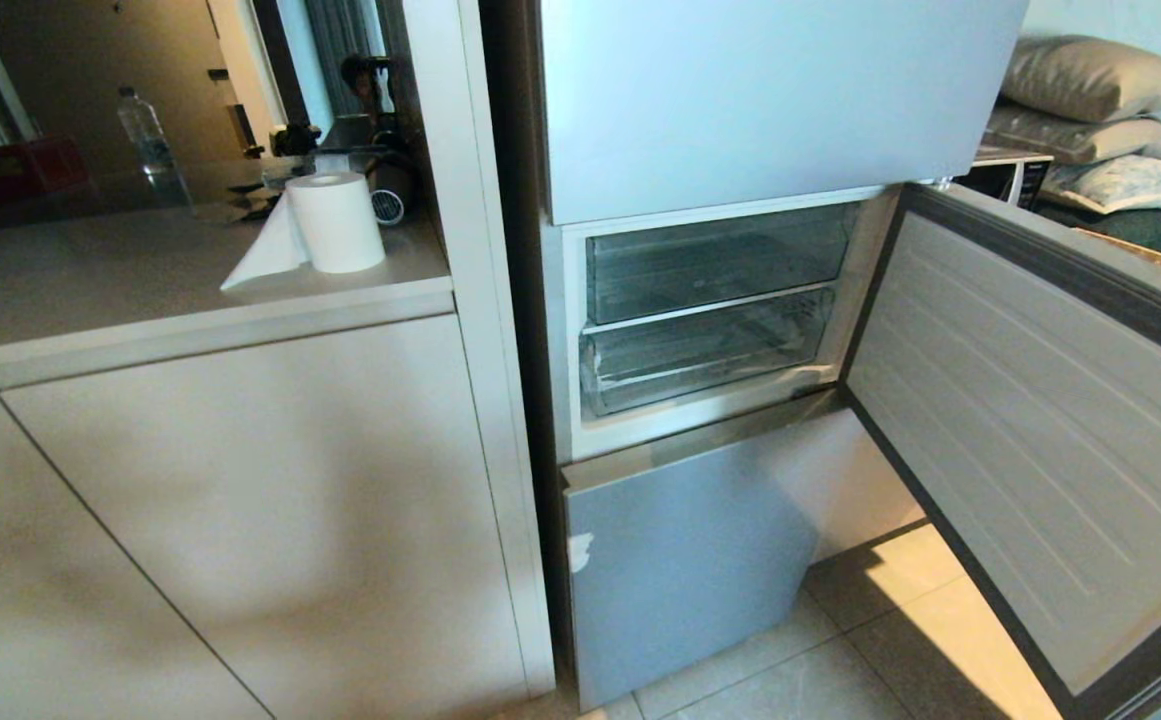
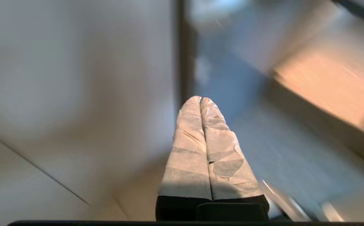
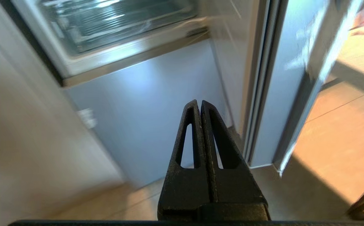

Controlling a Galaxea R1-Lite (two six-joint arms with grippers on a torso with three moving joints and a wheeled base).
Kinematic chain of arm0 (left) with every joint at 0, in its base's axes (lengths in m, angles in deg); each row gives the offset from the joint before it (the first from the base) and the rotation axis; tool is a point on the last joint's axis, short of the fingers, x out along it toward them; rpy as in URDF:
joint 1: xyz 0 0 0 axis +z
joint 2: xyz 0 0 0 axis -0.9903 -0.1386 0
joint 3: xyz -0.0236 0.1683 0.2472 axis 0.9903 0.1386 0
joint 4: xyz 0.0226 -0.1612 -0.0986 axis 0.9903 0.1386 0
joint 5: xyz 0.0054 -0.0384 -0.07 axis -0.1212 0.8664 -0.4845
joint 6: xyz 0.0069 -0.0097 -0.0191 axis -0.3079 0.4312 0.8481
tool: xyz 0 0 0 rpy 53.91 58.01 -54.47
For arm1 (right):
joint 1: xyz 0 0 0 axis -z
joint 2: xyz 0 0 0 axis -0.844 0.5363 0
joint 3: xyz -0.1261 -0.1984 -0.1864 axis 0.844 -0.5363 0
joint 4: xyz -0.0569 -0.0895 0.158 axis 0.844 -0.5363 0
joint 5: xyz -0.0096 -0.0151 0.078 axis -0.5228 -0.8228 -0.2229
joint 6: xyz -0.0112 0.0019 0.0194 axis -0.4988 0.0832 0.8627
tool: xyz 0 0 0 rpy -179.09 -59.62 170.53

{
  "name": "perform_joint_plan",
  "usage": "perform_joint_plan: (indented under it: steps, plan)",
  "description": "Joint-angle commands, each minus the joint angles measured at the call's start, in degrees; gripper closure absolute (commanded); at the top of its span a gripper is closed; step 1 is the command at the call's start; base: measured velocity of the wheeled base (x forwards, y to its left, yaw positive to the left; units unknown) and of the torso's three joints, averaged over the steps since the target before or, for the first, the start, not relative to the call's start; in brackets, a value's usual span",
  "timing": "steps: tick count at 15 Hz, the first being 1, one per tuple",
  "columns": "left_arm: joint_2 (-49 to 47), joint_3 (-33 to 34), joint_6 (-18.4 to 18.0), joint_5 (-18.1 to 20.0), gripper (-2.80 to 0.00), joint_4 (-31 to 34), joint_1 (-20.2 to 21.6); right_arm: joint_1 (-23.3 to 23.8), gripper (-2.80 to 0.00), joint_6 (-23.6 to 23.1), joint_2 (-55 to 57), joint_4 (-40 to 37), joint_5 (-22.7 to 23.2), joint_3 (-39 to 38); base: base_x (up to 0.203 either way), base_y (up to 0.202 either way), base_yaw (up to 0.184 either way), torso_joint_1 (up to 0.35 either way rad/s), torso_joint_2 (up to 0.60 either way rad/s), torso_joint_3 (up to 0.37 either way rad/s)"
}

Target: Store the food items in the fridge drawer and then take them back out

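Pale kitchen cabinets (image 1: pixel 240 520) stand at the left, and on the counter (image 1: pixel 140 290) above them you see a white paper roll (image 1: pixel 337 222). Beside them is the blue-grey fridge (image 1: pixel 740 100), its middle door (image 1: pixel 1050 420) swung open to the right. Inside you find two clear drawers; the fridge drawer (image 1: pixel 705 352) is the lower one, pushed in, and you can see no food in it. Your left gripper (image 2: pixel 200 99), with taped fingers pressed together and holding nothing, hangs low before the bottom door (image 1: pixel 680 560). Your right gripper (image 3: pixel 199 102) is also closed and empty, pointing at the same bottom door, below the drawer
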Motion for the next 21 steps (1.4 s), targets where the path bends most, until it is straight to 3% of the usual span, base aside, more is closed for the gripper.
perform_joint_plan:
  steps: [1,2,3,4,7,10,14,21]
  plan:
    - [5.14,-0.96,0.39,0.56,0.00,10.46,-0.62,0.01,0.00,1.40,17.16,2.25,1.05,4.86,0.000,0.000,0.000,0.000,0.00,0.000]
    - [5.66,-0.97,-0.79,-4.57,0.00,10.53,-0.70,0.00,0.00,1.85,22.32,4.81,1.47,6.07,0.000,0.000,0.000,0.000,0.00,0.000]
    - [6.63,-0.74,-2.14,-12.49,0.00,10.45,-0.76,0.02,0.00,2.26,26.89,7.63,1.76,7.10,0.000,0.000,0.000,0.000,0.00,0.000]
    - [8.45,-0.38,-2.96,-17.14,0.00,10.54,-0.84,0.07,0.00,2.58,31.94,11.02,1.98,7.98,0.000,0.000,0.000,0.000,0.00,0.000]
    - [13.37,0.69,-4.85,-13.43,0.00,10.12,-1.16,0.28,0.00,3.17,43.45,21.96,2.20,9.31,0.000,0.000,0.000,0.000,0.00,0.000]
    - [13.37,0.69,-4.69,-13.67,0.00,10.12,-1.16,1.24,0.00,4.01,50.15,30.90,-1.06,10.40,0.000,0.000,0.000,0.000,0.00,0.000]
    - [13.37,0.69,-4.32,-13.60,0.00,10.12,-1.16,4.65,0.00,5.12,51.43,31.21,-7.36,12.09,0.000,0.000,0.000,0.000,0.00,0.000]
    - [13.37,0.69,-2.74,-13.88,0.00,10.30,-1.16,11.10,0.00,5.31,50.58,32.09,-9.25,12.29,0.000,0.000,0.000,0.000,0.00,0.000]
